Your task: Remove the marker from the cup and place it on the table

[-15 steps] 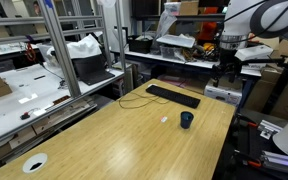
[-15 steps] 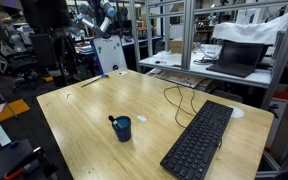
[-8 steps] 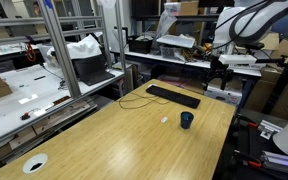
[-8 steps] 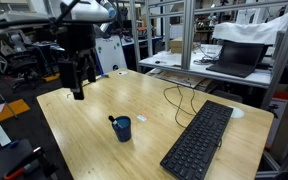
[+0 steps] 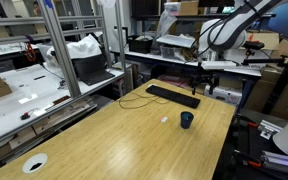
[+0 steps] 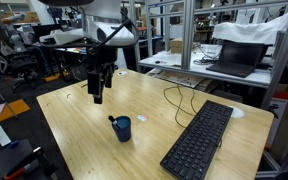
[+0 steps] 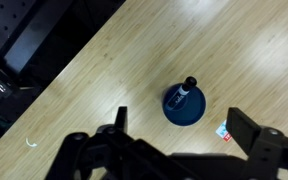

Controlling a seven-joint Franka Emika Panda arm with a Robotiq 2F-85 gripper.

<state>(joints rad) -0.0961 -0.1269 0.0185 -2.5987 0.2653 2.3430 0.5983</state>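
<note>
One marker (image 7: 187, 88) leans inside the cup (image 7: 184, 108), its tip poking above the rim. The cup stands on the table (image 7: 104, 60). Above it, not touching, hangs the hand (image 6: 97, 96), fingers spread wide and holding nothing. A keyboard (image 6: 199, 140) lies near the cup.

Black and boxy, gripper (image 6: 96, 98) with matte casing in both exterior views. Above the gripper, white rounded arm (image 6: 114, 33) links with darker joint bands. From the wrist, two black angular fingers (image 7: 119, 122) on dark linkages.
</note>
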